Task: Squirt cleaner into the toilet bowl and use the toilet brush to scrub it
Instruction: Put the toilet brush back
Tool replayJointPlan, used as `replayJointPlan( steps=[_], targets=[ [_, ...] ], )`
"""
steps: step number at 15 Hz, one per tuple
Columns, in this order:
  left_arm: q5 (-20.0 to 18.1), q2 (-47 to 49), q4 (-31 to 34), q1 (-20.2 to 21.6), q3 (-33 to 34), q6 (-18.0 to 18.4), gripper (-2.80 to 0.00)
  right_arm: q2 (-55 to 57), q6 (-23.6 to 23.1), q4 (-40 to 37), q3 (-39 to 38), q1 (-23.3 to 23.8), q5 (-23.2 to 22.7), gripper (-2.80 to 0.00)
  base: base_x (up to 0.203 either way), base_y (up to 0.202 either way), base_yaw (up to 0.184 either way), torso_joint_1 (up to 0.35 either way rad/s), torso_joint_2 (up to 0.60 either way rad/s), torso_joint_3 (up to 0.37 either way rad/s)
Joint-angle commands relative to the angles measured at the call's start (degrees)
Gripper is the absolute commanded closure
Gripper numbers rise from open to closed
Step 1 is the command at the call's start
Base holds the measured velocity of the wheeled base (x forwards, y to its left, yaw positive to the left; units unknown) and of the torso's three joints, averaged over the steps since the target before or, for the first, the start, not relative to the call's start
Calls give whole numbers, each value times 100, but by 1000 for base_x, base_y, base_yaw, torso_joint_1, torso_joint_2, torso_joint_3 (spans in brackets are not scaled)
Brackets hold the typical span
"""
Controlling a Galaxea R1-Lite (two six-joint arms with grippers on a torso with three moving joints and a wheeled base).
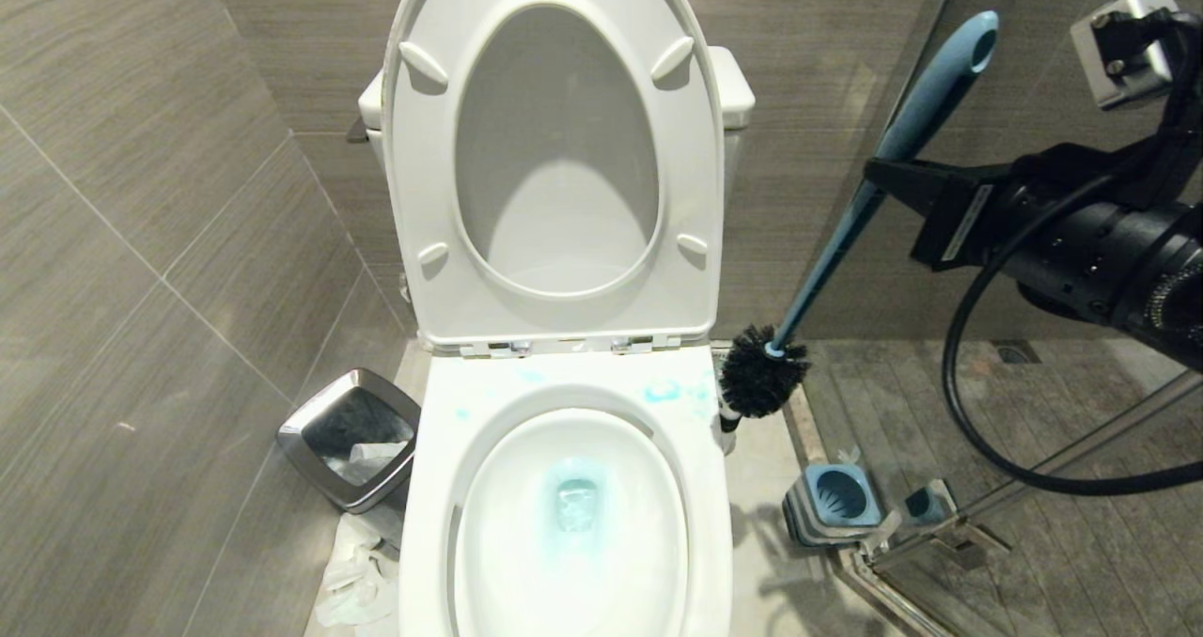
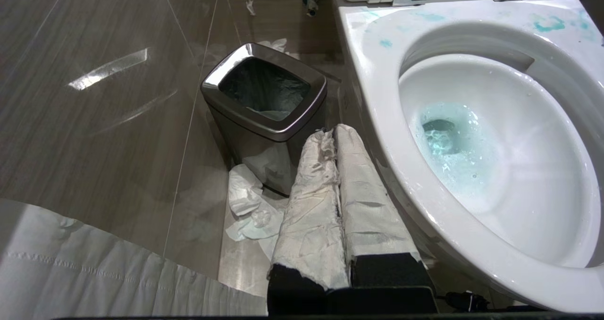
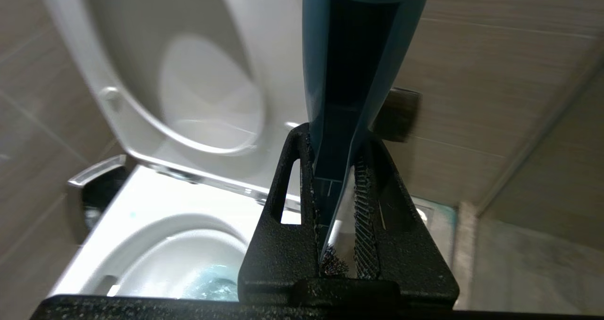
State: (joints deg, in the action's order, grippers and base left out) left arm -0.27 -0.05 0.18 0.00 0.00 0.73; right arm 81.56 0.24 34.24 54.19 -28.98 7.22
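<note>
Aloft, slim blue-grey toilet brush (image 1: pixel 851 214), black bristle head beside bowl rim (image 1: pixel 700 411).

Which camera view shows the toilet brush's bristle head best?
The head view: the toilet brush shows whole, black bristles hanging beside the toilet bowl rim. The right wrist view shows mainly its shaft clamped in the right gripper. The left wrist view shows none.

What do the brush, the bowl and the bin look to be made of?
Brush: blue-grey shaft looks like matte moulded plastic, ribbed on its hollow back; the head is stiff black bristles. Bowl: white and glossy with sharp highlights, probably glazed ceramic. Bin: brushed, reflective grey sides, apparently steel.
</note>
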Motion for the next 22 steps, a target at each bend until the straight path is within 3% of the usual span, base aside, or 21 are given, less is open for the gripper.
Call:
replayJointPlan(
  steps=[1,5,9,13,16,22],
  targets=[
    [0,5,-1,0,9,-2,0,-317,2,-12,-308,665,-270,0,0,0,0,0,0,0],
    [0,5,-1,0,9,-2,0,-485,1,-19,-822,1882,-1091,0,0,0,0,0,0,0],
    [0,5,-1,0,9,6,0,-252,1,38,-1518,2599,-1545,0,0,0,0,0,0,0],
    [0,5,-1,0,9,-2,0,246,2,103,-1753,2936,-1585,0,0,0,0,0,0,0],
    [0,5,-1,0,9,-2,0,899,-57,860,-1996,3098,-1613,0,0,0,0,0,0,0],
    [0,5,-1,0,9,-2,0,1999,-848,1499,-1963,3334,-1879,0,0,0,0,0,0,0]
  ],
)
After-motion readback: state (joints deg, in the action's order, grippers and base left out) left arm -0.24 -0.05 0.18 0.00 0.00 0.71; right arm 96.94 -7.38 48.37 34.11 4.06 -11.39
